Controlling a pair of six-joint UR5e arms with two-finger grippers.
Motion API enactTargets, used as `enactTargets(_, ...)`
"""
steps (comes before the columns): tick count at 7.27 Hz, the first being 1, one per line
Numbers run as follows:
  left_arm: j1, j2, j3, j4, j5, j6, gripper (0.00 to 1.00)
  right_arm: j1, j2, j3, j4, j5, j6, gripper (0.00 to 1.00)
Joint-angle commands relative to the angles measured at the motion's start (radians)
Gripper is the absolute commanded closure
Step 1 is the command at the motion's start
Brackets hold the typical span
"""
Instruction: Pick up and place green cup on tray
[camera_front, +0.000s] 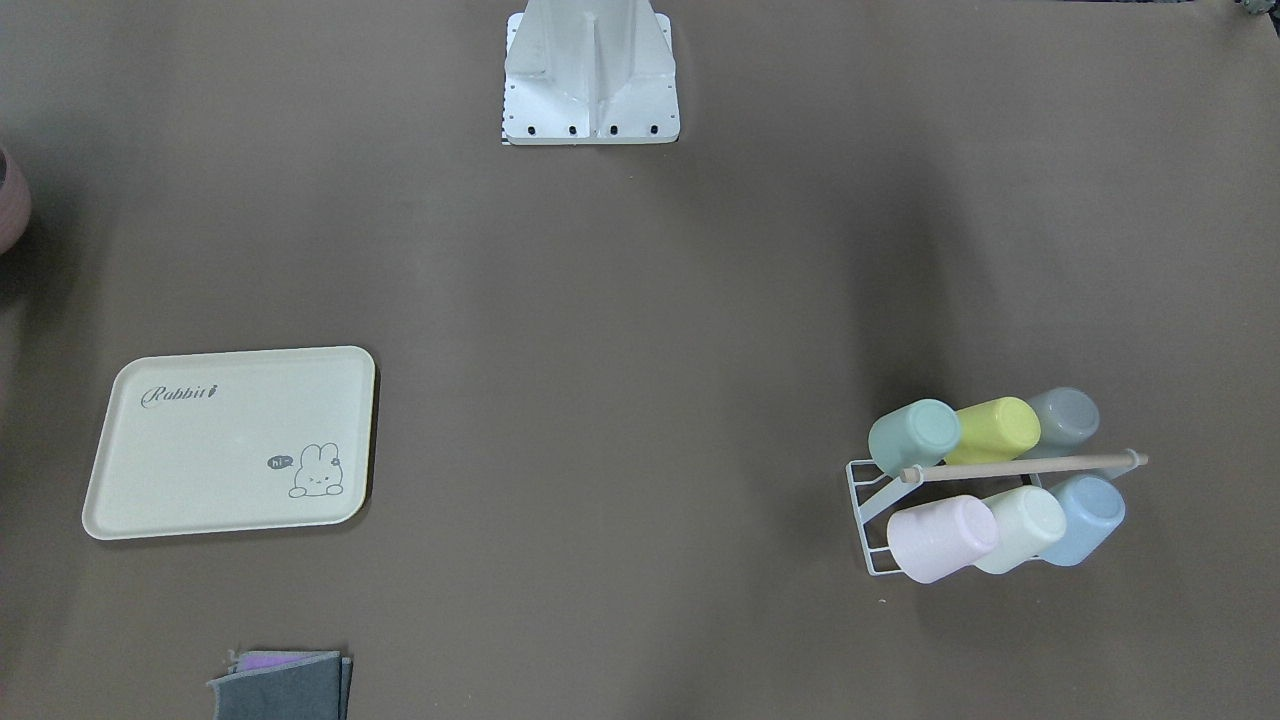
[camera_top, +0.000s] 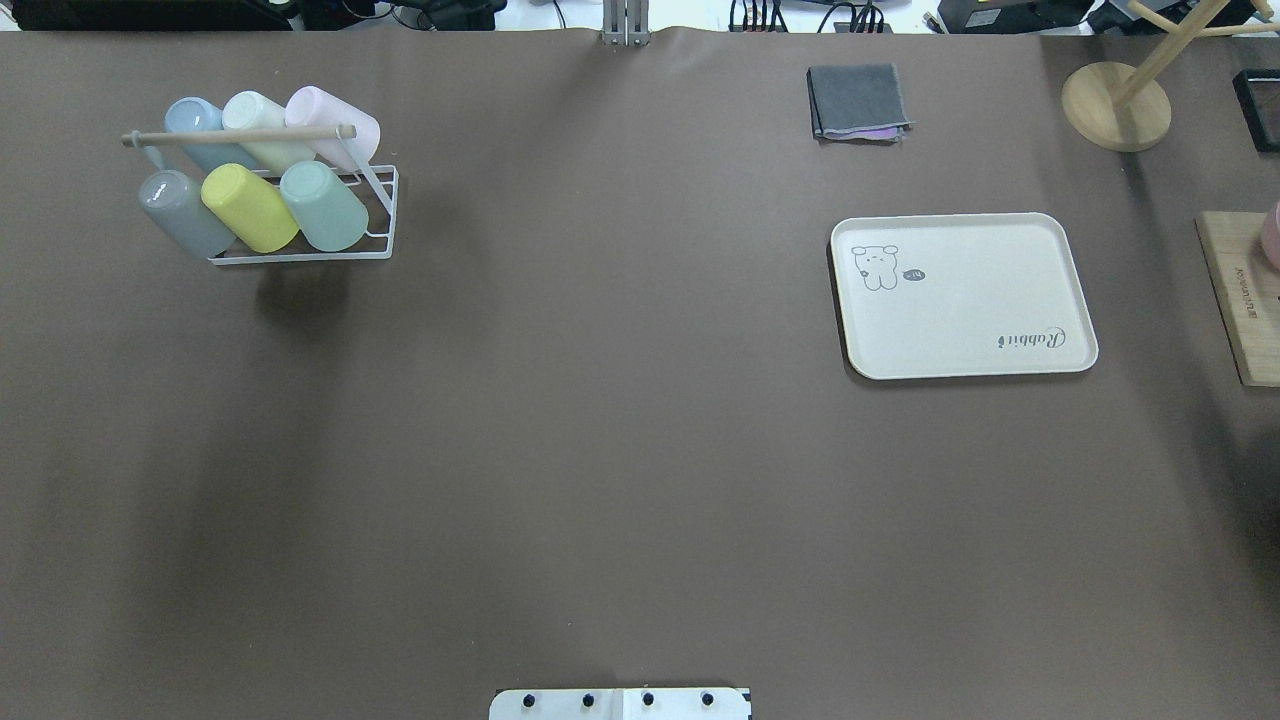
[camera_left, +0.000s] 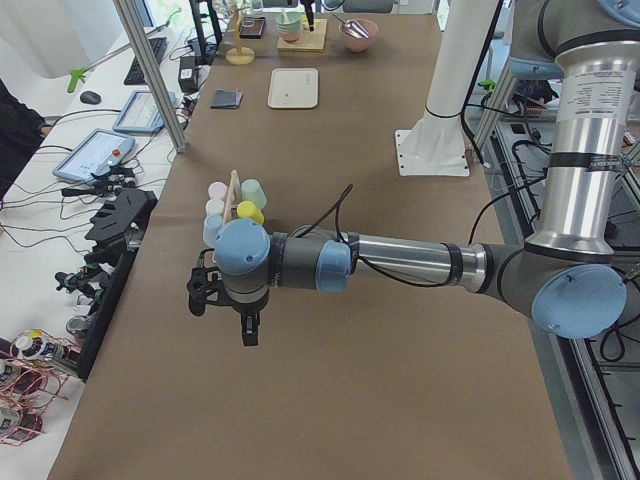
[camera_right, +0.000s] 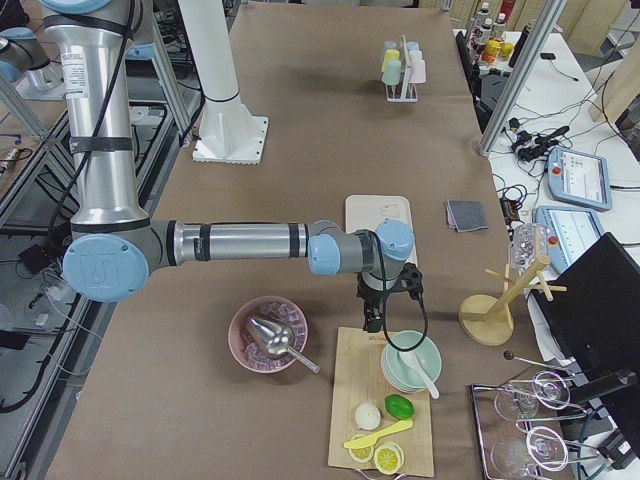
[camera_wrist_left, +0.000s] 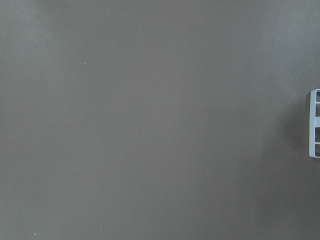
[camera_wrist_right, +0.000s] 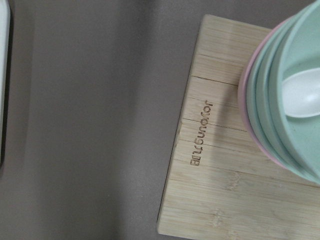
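A small mint-green plastic cup (camera_top: 325, 206) lies tilted on its side in a white wire rack (camera_top: 385, 215) with a wooden bar handle (camera_top: 238, 135). The rack stands on the brown desk (camera_top: 600, 450) at the far corner on the robot's left. The mint-green plastic cup is at the end of the nearer row and touches a yellow-lime cup (camera_top: 248, 207), with a grey cup (camera_top: 183, 212) beyond that. Pale blue, cream-white and pink cups fill the row behind.

The cream rectangular tray (camera_top: 965, 310) has rounded corners, "Rabbit" lettering and a bunny drawing. It lies flat on the robot's right side, well apart from the rack, and nothing is on it. A folded dark grey cloth (camera_top: 858, 100) lies near the tray's far side.

The left hand (camera_left: 240, 318) hangs above the desk with its fingers pointing down, short of the rack and touching nothing. It shows only in the left side view, so I cannot tell how wide it is set. Its wrist camera sees almost only bare desk.

The right hand (camera_right: 375, 318) hangs over the near end of a bamboo cutting board (camera_wrist_right: 225, 165), past the tray and just beside a stack of pale green bowls (camera_wrist_right: 295, 60) with a white spoon. I cannot tell its width either.
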Motion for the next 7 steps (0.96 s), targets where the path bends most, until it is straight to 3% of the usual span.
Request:
enactTargets(1,0.000,0.000,0.000,0.000,0.000,-0.001,0.01,-0.005,0.019,-0.021,0.000,-0.005,0.002,0.00)
enactTargets(7,0.000,-0.006,0.003,0.009,0.002,-0.003,0.01,0.007,-0.007,0.006,0.000,-0.001,0.011,0.00)
